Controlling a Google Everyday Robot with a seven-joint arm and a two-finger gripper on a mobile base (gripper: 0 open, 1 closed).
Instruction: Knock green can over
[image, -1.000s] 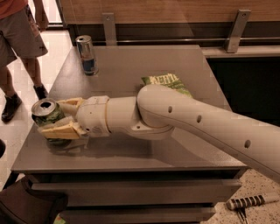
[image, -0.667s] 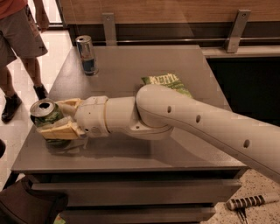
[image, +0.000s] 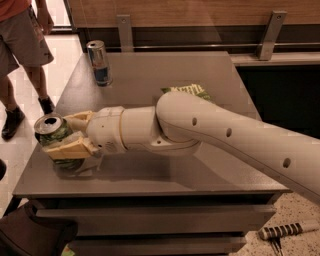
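The green can (image: 51, 131), light green with an open silver top, is at the table's front left corner and leans toward the left edge. My gripper (image: 61, 136) reaches in from the right, its cream fingers (image: 70, 149) closed on the can, one behind and one in front. The can's middle is hidden behind the front finger. My white arm (image: 210, 130) crosses the table from the right.
A tall slim blue-and-silver can (image: 100, 62) stands at the grey table's (image: 150, 75) back left. A green chip bag (image: 187, 91) lies behind my arm. A person (image: 20, 45) stands at left. A striped tool (image: 290, 230) lies on the floor at right.
Nearly nothing differs; the can stays between my fingers, perhaps leaning a little more to the left.
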